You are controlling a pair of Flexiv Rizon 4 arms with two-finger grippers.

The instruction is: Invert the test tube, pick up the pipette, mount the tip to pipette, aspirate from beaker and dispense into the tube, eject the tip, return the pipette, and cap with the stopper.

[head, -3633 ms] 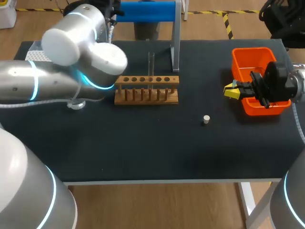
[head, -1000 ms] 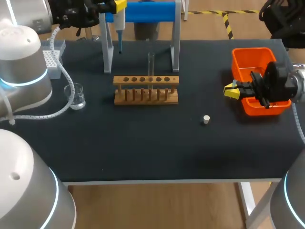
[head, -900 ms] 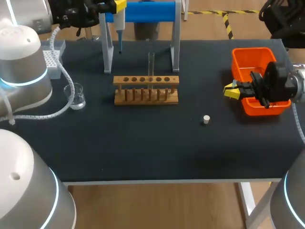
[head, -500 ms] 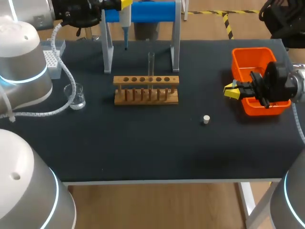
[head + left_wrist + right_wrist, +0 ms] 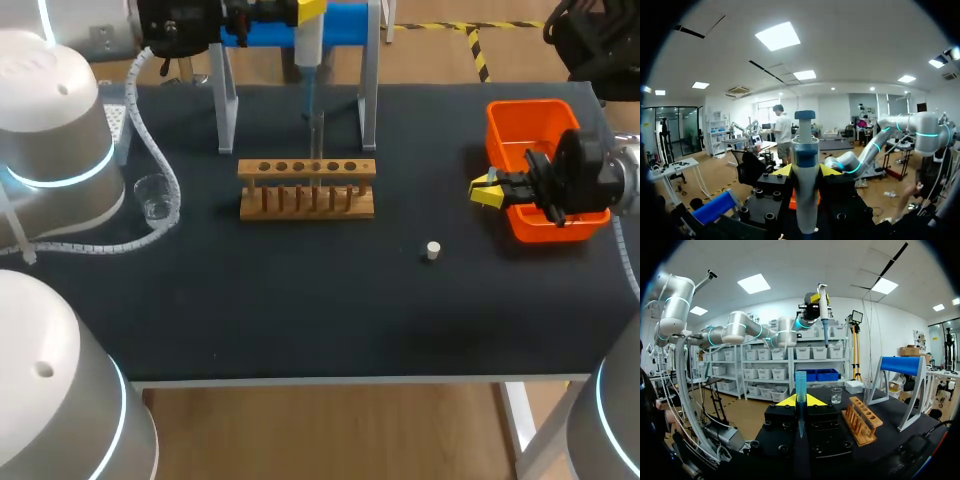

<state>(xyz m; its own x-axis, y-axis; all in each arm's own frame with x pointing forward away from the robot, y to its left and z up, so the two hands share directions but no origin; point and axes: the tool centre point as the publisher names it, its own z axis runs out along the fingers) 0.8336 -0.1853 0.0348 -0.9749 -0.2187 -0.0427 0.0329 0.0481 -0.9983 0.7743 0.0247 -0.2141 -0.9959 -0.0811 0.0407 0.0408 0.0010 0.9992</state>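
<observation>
**Dispensing stage, overhead and wrist views.** The table (image 5: 300, 310) carries all the glassware. The left arm (image 5: 55, 150) comes in from 9 o'clock and reaches to the 12 o'clock edge. There the left gripper (image 5: 306, 12) pinches the pipette (image 5: 308, 45) upright, one yellow finger on each side of its body.

The right arm (image 5: 625, 180) lies at 3 o'clock, unchanged over the last seconds. The right gripper (image 5: 485, 190) hangs at the 9 o'clock side of the orange bin (image 5: 520, 110). In its wrist view it appears closed on a blue tapered piece (image 5: 800, 382), which cannot be identified.

The stand (image 5: 367, 100) sits at 12 o'clock of the wooden rack (image 5: 307, 190). The test tube (image 5: 317, 135) stands upright in the rack, mouth up. The tip box (image 5: 116, 120) and the beaker (image 5: 153, 195) lie at about 9 o'clock of the rack, and the stopper (image 5: 432, 250) rests alone at its 4 o'clock.

**Change.** A few seconds ago the left arm was low over the beaker's place. One second ago the pipette was raised by the stand's 9 o'clock leg. It has since travelled toward 3 o'clock, but the pipette tip (image 5: 310, 98) still hangs high and to one side of the tube's mouth.

**Reading.** Aspiration appears complete and dispensing is the step in hand. The next move calls for a sideways shift to line up over the tube, then a straight descent into the narrow mouth. Ejecting the tip, returning the pipette and capping are not yet done.
</observation>
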